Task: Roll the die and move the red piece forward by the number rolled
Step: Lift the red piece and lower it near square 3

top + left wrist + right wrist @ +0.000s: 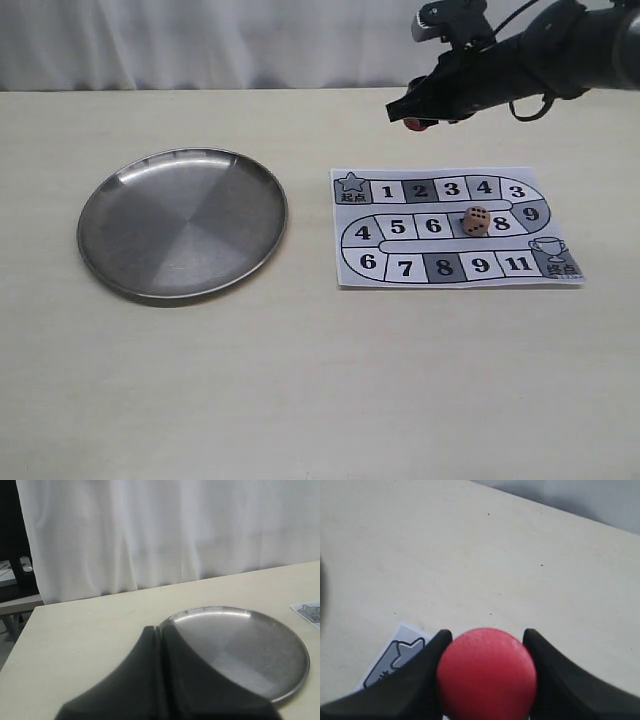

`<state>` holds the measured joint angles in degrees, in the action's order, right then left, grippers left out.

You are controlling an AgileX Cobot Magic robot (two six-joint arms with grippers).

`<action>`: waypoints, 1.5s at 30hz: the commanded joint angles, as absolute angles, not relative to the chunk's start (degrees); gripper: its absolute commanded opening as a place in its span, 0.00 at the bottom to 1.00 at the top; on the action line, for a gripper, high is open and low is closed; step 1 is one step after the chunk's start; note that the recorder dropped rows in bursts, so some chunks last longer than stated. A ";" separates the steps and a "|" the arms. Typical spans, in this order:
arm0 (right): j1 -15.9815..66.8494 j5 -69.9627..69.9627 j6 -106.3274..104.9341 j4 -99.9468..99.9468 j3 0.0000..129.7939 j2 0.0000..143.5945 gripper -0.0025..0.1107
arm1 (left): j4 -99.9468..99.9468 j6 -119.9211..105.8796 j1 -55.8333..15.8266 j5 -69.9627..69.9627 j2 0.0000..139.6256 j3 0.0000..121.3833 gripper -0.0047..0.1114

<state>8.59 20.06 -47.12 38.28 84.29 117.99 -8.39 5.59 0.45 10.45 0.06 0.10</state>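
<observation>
Only the right wrist view shows the red piece clearly: the right claw grips its sides, round end facing the camera. From outside, a red sliver hangs above the surface beyond the board. The die sits between squares 6 and 8. The left claw, pressed together and empty, is high up, well back from the plate.
</observation>
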 commanded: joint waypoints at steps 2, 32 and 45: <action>7.18 20.26 -45.46 37.68 84.27 122.56 0.06 | -8.26 5.64 -0.03 9.93 0.00 0.00 0.04; 6.64 21.20 -39.30 25.81 84.27 115.19 0.06 | -8.26 5.64 -0.03 9.93 0.00 0.00 0.04; 1.48 25.52 -36.38 25.91 84.27 129.68 0.06 | -8.26 5.64 -0.03 9.93 0.00 0.00 0.04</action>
<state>2.37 24.12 -37.09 26.74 84.59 128.22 -8.39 5.59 0.45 10.45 0.06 0.10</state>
